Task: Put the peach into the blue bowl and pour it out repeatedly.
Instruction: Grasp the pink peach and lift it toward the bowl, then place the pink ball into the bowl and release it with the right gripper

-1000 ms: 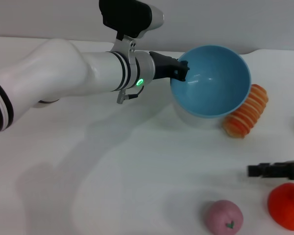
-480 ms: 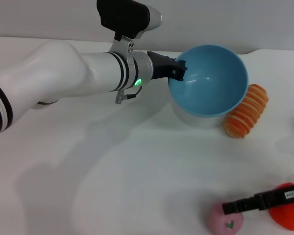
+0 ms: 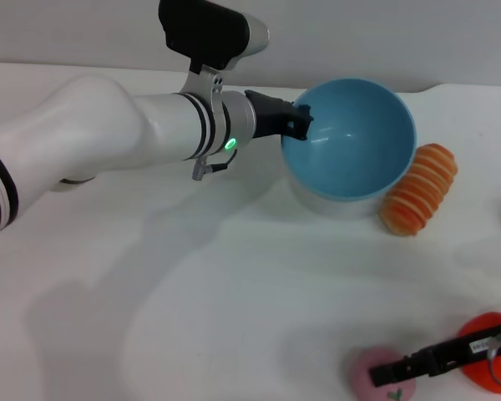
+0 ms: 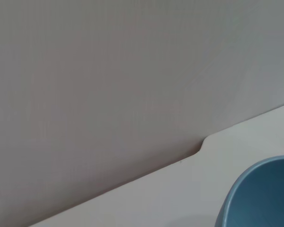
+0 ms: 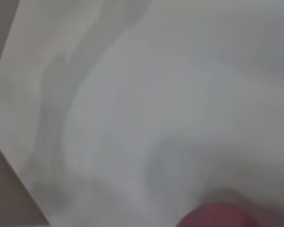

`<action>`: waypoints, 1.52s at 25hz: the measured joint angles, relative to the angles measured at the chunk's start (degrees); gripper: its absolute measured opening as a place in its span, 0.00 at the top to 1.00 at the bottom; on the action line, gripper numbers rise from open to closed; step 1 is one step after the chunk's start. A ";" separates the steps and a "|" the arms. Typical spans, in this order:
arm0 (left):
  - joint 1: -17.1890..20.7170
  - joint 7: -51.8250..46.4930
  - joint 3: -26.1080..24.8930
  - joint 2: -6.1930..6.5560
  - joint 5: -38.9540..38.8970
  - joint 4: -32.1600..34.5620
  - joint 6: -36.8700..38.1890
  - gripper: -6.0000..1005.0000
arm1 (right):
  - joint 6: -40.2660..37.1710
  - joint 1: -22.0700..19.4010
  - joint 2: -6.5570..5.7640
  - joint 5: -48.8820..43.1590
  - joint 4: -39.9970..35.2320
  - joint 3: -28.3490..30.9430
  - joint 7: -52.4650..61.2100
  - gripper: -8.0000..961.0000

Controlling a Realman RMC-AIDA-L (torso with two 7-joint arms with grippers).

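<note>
The right gripper [image 3: 382, 373] had slid in over the peach [image 3: 371, 373] at the counter's [image 3: 234, 292] near edge; its opening couldn't be told. The left gripper [image 3: 302, 119] stayed clamped on the tilted blue bowl's [image 3: 351, 138] rim, which only the head view showed.

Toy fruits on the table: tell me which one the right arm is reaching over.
The peach, the small pale pink ball at the near edge. The right gripper lies across it, while the red-orange bumpy fruit sits beside it and the orange ridged piece lies by the blue bowl.
</note>
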 joint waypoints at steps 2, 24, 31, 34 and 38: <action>0.04 0.01 0.45 -0.05 -0.03 0.02 -0.06 0.99 | 0.48 0.31 0.09 0.04 0.34 -1.42 -0.01 0.25; -0.50 -0.43 2.81 -0.09 0.01 -1.88 -0.68 0.99 | -11.43 -7.36 -0.43 20.28 -31.90 5.67 -0.42 0.79; -0.35 -1.35 5.72 -0.32 -0.32 -1.40 -0.93 0.99 | -6.48 -4.12 -1.32 22.01 -27.34 7.57 -2.62 0.85; -0.53 -1.44 7.36 -0.33 -0.35 -0.97 -1.55 0.99 | -1.70 -2.79 -0.45 22.22 -22.12 7.60 -6.61 0.84; -0.51 -1.46 7.55 -0.41 -0.38 -0.66 -1.67 0.99 | 2.62 -1.88 -0.11 23.11 -17.68 7.86 -10.35 0.73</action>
